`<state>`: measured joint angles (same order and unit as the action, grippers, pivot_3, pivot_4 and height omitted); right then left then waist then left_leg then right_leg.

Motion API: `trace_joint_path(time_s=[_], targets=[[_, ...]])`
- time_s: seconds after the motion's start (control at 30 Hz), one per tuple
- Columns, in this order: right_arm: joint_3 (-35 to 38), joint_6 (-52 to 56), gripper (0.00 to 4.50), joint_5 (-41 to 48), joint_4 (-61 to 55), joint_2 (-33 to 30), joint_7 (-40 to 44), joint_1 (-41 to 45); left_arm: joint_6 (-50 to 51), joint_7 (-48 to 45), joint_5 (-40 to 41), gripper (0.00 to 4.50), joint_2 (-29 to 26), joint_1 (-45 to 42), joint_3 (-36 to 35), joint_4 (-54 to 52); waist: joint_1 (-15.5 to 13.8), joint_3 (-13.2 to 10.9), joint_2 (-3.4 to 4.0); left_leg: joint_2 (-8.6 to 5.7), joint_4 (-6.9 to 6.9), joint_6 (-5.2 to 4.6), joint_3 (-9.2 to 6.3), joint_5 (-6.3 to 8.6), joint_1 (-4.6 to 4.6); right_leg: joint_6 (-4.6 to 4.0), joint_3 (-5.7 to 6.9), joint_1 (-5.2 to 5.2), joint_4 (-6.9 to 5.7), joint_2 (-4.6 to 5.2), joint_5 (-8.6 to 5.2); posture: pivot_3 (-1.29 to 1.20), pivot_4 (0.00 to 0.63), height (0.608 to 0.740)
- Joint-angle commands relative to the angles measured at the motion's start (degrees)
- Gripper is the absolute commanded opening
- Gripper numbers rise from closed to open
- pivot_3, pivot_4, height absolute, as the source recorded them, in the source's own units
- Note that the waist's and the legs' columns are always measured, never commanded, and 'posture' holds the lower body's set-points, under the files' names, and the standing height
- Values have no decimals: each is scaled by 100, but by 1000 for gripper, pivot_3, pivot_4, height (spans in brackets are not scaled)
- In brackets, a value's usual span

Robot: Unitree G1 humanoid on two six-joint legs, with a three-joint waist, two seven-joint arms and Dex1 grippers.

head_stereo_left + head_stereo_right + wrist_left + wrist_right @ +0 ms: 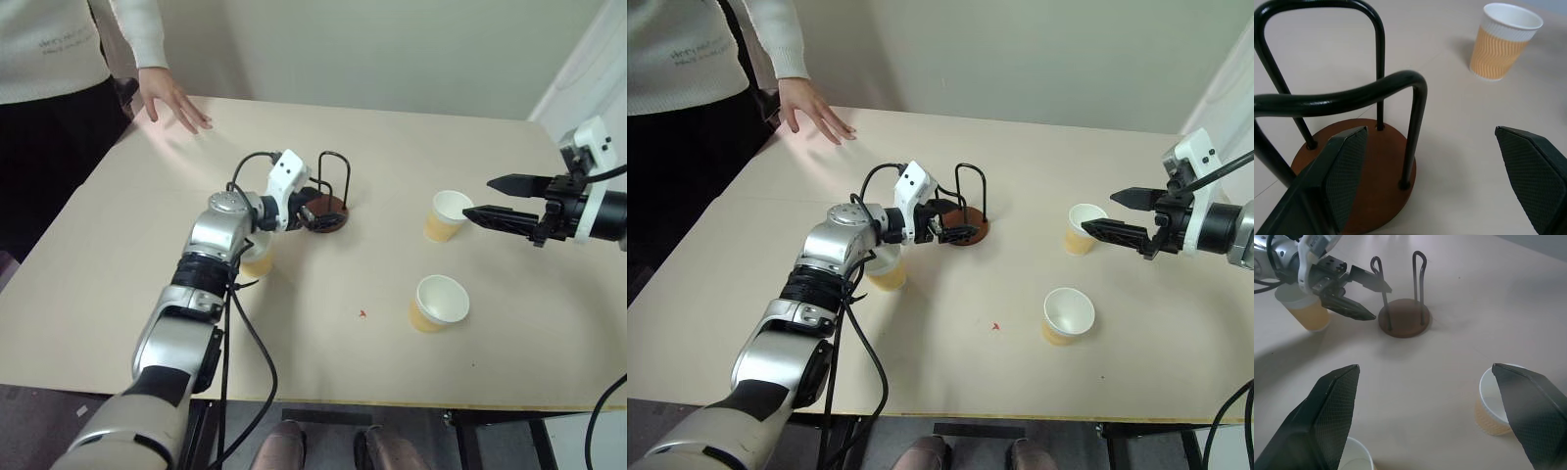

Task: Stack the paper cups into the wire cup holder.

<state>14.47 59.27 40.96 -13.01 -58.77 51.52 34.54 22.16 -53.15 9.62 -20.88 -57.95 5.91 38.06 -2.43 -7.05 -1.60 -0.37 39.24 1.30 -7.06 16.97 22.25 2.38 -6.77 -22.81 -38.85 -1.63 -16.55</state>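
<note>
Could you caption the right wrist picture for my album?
Open left claw reaching the empty wire cup holder.

Paper cups tan-yellow outside with wavy ribbed pattern, white inside and rim. Wire cup holder: reddish-brown round base, black wire arches. Table pale beige, small red speck on it. Gripper fingers black, cross-hatched pads. Left arm silver and black, white wrist housing. Person's sleeve white.

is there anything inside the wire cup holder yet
No cup is inside the wire cup holder. Between its two wire arches only the bare reddish-brown base disc shows. All three paper cups stand outside it on the table, one partly covered by the left arm.
</note>
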Motion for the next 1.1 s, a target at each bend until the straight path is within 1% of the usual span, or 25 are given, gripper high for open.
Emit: trace_joint_path(time_s=[0.03, 0.13, 0.37, 0.4, 0.47, 0.5, 0.63, 0.7, 0.77, 0.83, 0.9, 1.0, 1.1], targets=[[260, 3, 4500, 116, -164, -86, -60, 12, -277, 118, -63, 4466, 133, -259, -69, 133, -8, 0, 0, 0, 1, 0, 0, 0, 0, 0, 0, 0, -1, 0, 0, 0, 150, 740], [269, 18, 4500, 149, -183, -83, -95, 2, -414, 198, -94, 3903, 234, -355, -107, 387, -25, 0, 0, -1, 3, 0, 0, 0, 0, 2, 0, 0, -1, 0, 1, 0, 150, 740], [330, 55, 4500, 216, -215, -79, -150, -54, -709, 268, -111, 1371, 414, -575, -176, 852, -30, 0, 0, -2, 5, 0, 3, 0, 0, 3, -2, 0, -2, 0, 1, 0, 150, 740], [336, 55, 4500, 225, -216, -81, -158, -61, -733, 268, -106, 1062, 427, -604, -190, 897, -32, 0, 0, -2, 5, -1, 3, 0, 1, 4, -2, 0, -2, 0, 0, 0, 150, 740], [347, 59, 4500, 254, -229, -85, -182, -83, -771, 184, -76, 272, 423, -655, -217, 939, -32, 0, 0, -2, 4, -1, 3, 0, 1, 4, -3, 0, -2, 0, 0, 0, 150, 740], [359, 63, 4500, 273, -242, -88, -192, -103, -771, 107, -50, 22, 407, -676, -227, 928, -35, 0, 0, -2, 4, -1, 4, 0, 1, 5, -3, 0, -2, 0, 0, 0, 150, 740], [387, 80, 4500, 333, -291, -92, -229, -157, -727, -331, 25, 22, 295, -695, -224, 785, -37, 0, 0, -4, 4, -2, 5, 0, 1, 6, -5, 0, -2, 0, -1, 0, 150, 740], [414, 98, 4500, 369, -325, -103, -238, -192, -603, -734, 124, 22, 200, -643, -208, 556, -36, 0, 0, -4, 5, -2, 5, 0, 3, 6, -5, 0, -1, 0, -1, 0, 150, 740], [462, 131, 4500, 414, -373, -128, -244, -235, -419, -1296, 309, 22, 50, -530, -180, 166, -36, 0, 0, -4, 3, -2, 5, 0, 3, 6, -5, -1, -1, 0, -1, 0, 150, 740], [582, 219, 4500, 488, -457, -207, -213, -325, -42, -2087, 610, 22, -229, -309, -81, -549, -36, 0, 0, -4, 2, -2, 5, 0, 3, 7, -6, -2, 0, 0, -1, 0, 150, 740], [734, 309, 4500, 577, -559, -303, -178, -444, 389, -2600, 875, 22, -472, -130, 4, -1171, -39, 0, 0, -4, -2, -2, 6, 0, 7, 8, -6, -4, 3, -1, -2, 0, 150, 740], [866, 347, 4500, 666, -615, -388, -178, -561, 729, -2925, 1015, 22, -679, 49, 135, -1695, -65, 0, 0, -5, 1, -2, 5, 0, 11, 10, -5, -6, 3, 0, -3, 0, 150, 740], [957, 365, 4500, 711, -675, -410, -211, -684, 852, -3174, 1068, 22, -822, 207, 309, -2070, -88, 0, 0, -5, 15, -4, 3, 1, 11, 13, -5, -2, -1, 1, -2, 0, 150, 740]])
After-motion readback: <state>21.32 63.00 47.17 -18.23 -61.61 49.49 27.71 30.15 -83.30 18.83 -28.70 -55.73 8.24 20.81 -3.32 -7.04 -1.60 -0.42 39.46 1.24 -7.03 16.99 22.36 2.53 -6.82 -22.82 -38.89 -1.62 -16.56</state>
